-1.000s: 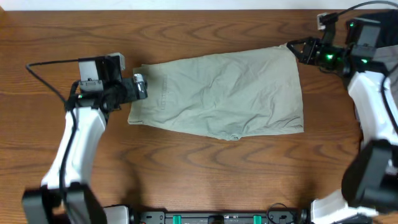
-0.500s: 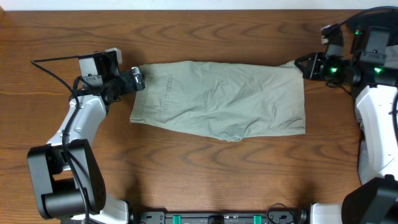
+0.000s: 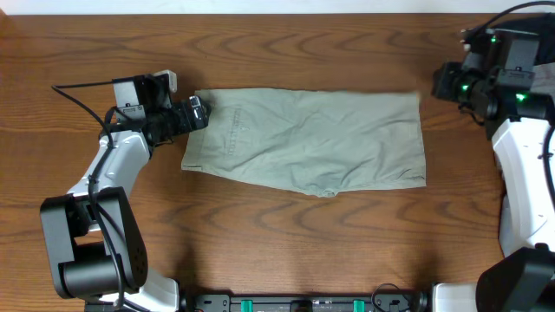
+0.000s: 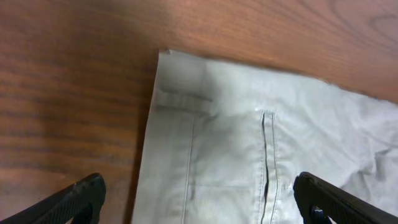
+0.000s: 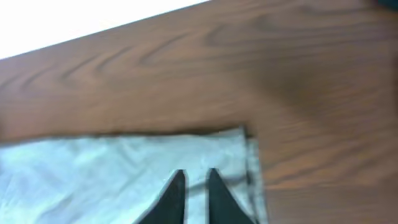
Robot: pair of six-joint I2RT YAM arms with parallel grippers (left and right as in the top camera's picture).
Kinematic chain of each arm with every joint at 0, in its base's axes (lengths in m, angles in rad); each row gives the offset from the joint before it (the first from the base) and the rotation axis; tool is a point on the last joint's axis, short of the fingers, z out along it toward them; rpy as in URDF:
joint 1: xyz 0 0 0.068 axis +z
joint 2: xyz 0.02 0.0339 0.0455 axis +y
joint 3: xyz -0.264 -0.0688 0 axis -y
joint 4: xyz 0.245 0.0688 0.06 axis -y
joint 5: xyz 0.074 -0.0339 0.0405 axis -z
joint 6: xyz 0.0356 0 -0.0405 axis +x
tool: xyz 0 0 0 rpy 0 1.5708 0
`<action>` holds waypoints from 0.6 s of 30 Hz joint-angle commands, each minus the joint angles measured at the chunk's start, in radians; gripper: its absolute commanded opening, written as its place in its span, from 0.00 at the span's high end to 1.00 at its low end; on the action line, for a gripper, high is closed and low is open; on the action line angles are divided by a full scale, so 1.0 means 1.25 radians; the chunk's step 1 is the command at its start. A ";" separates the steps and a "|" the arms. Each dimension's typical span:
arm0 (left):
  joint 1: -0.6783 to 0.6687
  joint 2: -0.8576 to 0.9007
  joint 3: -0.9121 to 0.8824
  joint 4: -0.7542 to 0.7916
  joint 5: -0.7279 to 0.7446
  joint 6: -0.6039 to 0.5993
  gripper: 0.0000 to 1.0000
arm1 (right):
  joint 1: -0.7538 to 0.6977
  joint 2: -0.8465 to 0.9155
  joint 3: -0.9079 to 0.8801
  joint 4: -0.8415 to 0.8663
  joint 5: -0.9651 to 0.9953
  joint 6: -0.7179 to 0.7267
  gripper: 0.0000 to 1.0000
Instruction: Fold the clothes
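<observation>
Across the centre of the overhead frame, the khaki-green shorts [image 3: 303, 139] lie flat on the wooden worktop [image 3: 303, 243], waistband at the left. At that left end the left claw [image 3: 198, 113] is spread wide above the waistband corner. At upper right, the right claw [image 3: 438, 82] sits just beyond the shorts' corner, its fingers nearly together but not meeting.

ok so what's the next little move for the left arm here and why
Probably lower the left claw and close it on the waistband. The shorts lie flat, already folded in half lengthwise, and that claw hangs open over the waistband edge holding nothing, so a grasp there would start the next fold.
</observation>
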 commanded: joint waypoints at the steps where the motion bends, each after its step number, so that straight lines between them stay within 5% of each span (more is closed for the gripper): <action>1: 0.002 0.006 0.012 -0.037 0.013 0.015 0.02 | -0.027 0.033 0.004 -0.005 0.084 0.036 0.74; 10: 0.005 0.004 0.012 0.002 0.010 0.040 0.02 | -0.022 0.121 0.003 -0.029 -0.199 -0.129 0.60; 15: 0.004 0.005 0.012 0.052 0.010 0.037 0.05 | 0.004 0.174 0.003 -0.028 -0.235 -0.129 0.59; 18: 0.004 0.005 0.012 -0.027 0.011 0.037 0.07 | 0.020 0.196 0.003 -0.032 -0.242 -0.128 0.59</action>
